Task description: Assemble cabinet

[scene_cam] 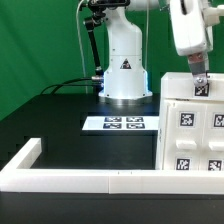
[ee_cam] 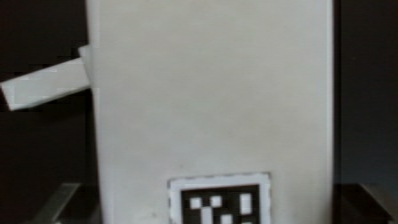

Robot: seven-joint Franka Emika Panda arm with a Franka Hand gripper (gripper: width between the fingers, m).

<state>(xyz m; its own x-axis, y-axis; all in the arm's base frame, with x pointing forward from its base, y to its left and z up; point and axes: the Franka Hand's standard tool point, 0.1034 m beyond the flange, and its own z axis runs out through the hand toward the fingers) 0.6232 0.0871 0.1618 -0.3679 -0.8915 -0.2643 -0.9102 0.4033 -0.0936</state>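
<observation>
Pincer above the cabinet at the exterior view's right.
We saw the large white boxy plastic cabinet shell [scene_cam: 192, 135] standing on the black tabletop [scene_cam: 50, 120]; the pincer [scene_cam: 199, 78] met its top and gripped it.
</observation>
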